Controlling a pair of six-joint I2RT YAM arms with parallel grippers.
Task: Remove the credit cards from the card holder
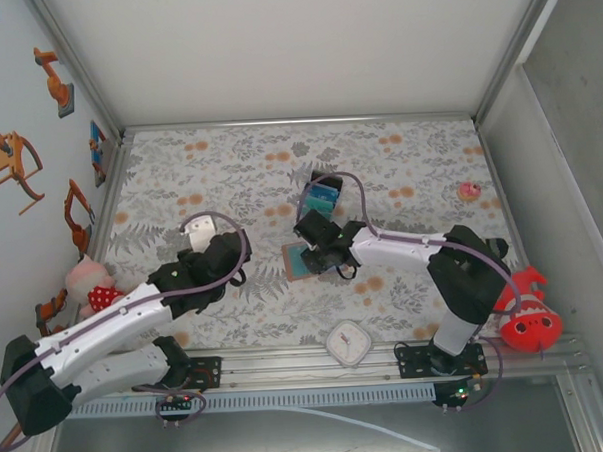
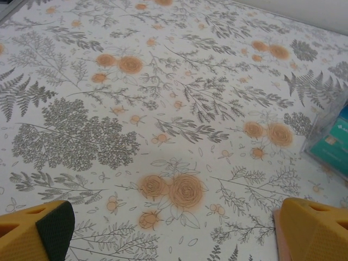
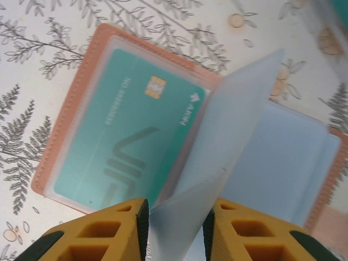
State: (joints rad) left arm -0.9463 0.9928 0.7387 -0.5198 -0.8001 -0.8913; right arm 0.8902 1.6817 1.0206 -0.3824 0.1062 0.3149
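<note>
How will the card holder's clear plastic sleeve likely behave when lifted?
Probably floppy: the clear plastic sleeve bends as it stands inside the right gripper. Likely light, being thin and see-through. Perhaps slippery; it looks smooth.

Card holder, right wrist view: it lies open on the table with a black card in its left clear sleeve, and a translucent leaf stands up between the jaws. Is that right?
Not quite. The card in the left clear sleeve is teal, not black, as the right wrist view shows. The rest holds: the card holder lies open on the table, and a translucent leaf stands up between the right gripper jaws.
</note>
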